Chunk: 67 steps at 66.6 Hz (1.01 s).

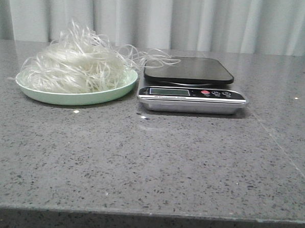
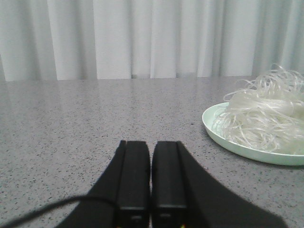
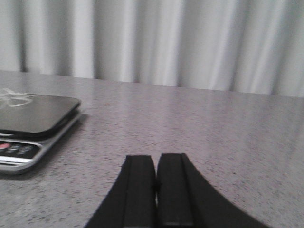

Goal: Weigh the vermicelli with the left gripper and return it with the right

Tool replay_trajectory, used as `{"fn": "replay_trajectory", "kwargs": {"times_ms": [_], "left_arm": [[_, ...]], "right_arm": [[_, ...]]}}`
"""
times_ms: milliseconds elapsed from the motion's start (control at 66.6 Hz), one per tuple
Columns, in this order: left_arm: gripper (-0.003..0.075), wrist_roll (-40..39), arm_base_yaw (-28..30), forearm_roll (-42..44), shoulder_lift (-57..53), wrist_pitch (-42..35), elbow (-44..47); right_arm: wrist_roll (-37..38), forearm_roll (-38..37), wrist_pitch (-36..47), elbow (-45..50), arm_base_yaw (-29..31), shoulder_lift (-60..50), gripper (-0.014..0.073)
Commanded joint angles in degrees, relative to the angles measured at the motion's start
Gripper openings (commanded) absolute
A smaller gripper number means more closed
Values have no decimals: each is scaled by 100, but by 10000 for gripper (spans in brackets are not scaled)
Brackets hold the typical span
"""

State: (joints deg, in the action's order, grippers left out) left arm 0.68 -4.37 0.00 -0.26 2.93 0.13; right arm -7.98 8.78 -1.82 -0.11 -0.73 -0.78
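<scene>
The vermicelli (image 1: pixel 76 64), a fluffy tangle of thin translucent white strands, lies heaped on a pale mint-green round plate (image 1: pixel 76 97) at the table's far left. Some strands trail right onto the black platform of a silver kitchen scale (image 1: pixel 192 85). The left wrist view shows the vermicelli (image 2: pixel 266 118) on the plate (image 2: pixel 218 130), off to one side of my left gripper (image 2: pixel 152 142), which is shut and empty low over the table. My right gripper (image 3: pixel 156 157) is shut and empty, with the scale (image 3: pixel 33 123) off to its side. Neither gripper shows in the front view.
The table is grey speckled stone (image 1: pixel 150 165) with its front edge near the bottom of the front view. A pale curtain (image 1: pixel 157 17) hangs behind it. The scale's display (image 1: pixel 169 91) and buttons face the front.
</scene>
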Motion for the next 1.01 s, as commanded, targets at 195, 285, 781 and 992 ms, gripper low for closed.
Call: {"fn": "replay_trajectory", "kwargs": {"times_ms": [195,285,781,992], "left_arm": [[127,-68,-38,0,-112,-453,39],[127,-68,-38,0,-112,-453,39],[127,-68,-38,0,-112,-453,39],[127,-68,-38,0,-112,-453,39]], "right_arm": [[311,-264,899,124,147,-47,167],[378,-310,905,124,147,-72,167],[1055,-752,905,124,147,-72,167],[1056,-752,881,124,147,-72,167]]}}
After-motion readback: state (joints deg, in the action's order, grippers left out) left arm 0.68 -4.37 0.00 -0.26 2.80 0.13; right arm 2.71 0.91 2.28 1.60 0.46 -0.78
